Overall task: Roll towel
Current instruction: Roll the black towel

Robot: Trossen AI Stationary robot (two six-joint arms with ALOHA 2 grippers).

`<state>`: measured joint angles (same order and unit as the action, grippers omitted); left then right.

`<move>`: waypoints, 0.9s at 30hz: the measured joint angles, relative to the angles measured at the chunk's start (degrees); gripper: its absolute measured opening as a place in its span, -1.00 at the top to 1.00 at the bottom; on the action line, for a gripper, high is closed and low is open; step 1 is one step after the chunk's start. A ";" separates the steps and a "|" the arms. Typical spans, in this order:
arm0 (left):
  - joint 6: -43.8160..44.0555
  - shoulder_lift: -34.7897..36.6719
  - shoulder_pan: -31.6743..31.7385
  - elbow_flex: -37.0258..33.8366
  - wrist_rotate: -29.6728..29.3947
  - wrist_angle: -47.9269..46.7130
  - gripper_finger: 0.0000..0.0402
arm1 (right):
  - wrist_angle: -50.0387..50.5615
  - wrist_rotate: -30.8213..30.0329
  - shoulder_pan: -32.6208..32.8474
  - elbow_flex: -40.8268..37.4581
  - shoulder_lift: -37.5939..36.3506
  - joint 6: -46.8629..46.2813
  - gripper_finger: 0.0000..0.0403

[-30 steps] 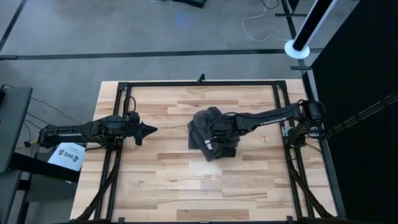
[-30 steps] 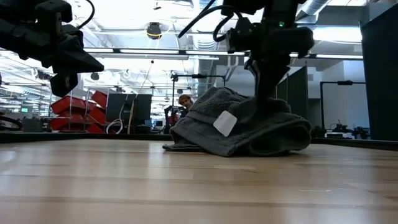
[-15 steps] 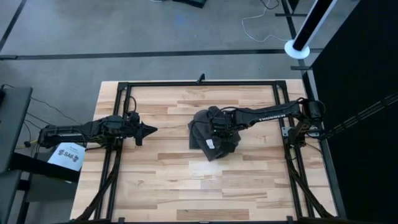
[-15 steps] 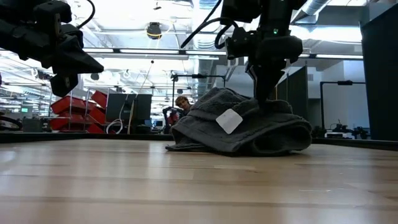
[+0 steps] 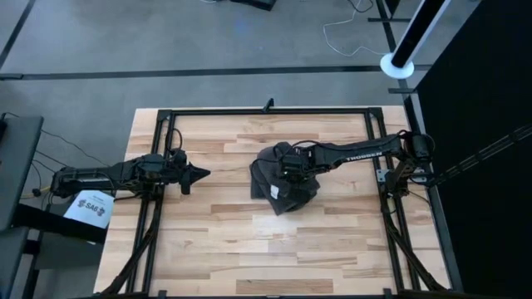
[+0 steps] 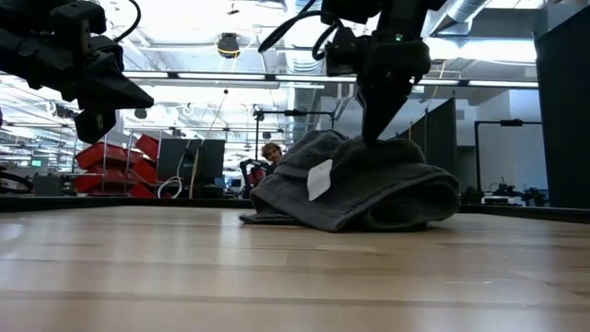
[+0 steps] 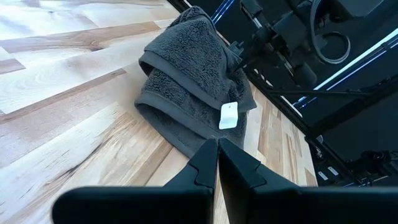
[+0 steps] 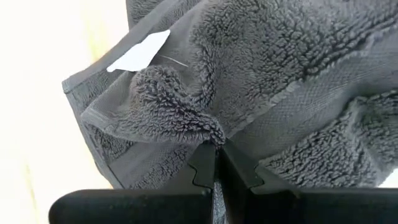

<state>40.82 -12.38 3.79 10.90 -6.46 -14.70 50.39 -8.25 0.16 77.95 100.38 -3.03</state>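
The dark grey towel (image 5: 281, 180) lies bunched in several folds at the middle of the wooden table (image 5: 216, 249), its white label (image 6: 319, 179) facing the near side. My right gripper (image 5: 292, 171) comes down onto the heap's top (image 6: 373, 138) and is shut on the towel (image 8: 292, 68). My left gripper (image 5: 200, 173) hangs shut above the table's left part (image 6: 146, 96), well clear of the towel (image 7: 186, 81). My right gripper pinches a bunched fold of terry (image 8: 198, 126) on the heap's top between its two fingertips. The fingers slant down from above and from the table's right. The towel rests on the table, slack, with the label (image 8: 139, 51) just beyond the pinched fold.
A black metal frame (image 5: 266, 110) runs round the tabletop's far edge and sides. Bare wood lies to the towel's left and toward the near edge (image 5: 249, 266). A white card (image 5: 89, 208) lies off the table's left side.
My right gripper, staying shut on the towel, has shifted a little toward the table's left and far edge. The heap's top went with it, the towel's near right part has drawn in, and the label has moved leftward and tipped.
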 joint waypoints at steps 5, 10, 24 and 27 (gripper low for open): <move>0.22 0.00 0.00 0.00 0.00 0.00 1.00 | -1.29 -0.02 0.18 0.00 0.00 -0.06 1.00; 0.31 0.00 0.00 0.00 0.00 0.00 1.00 | -1.72 -0.02 0.20 0.00 0.00 -2.80 1.00; 0.40 0.00 0.00 0.00 0.00 0.02 1.00 | -6.55 2.37 2.83 0.83 0.04 -4.08 1.00; 0.50 0.00 0.00 0.00 0.00 0.40 1.00 | -8.45 4.27 2.19 3.93 0.07 -4.06 1.00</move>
<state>41.32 -12.38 3.79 10.90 -6.46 -14.30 41.94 -3.98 2.35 81.88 100.44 -7.08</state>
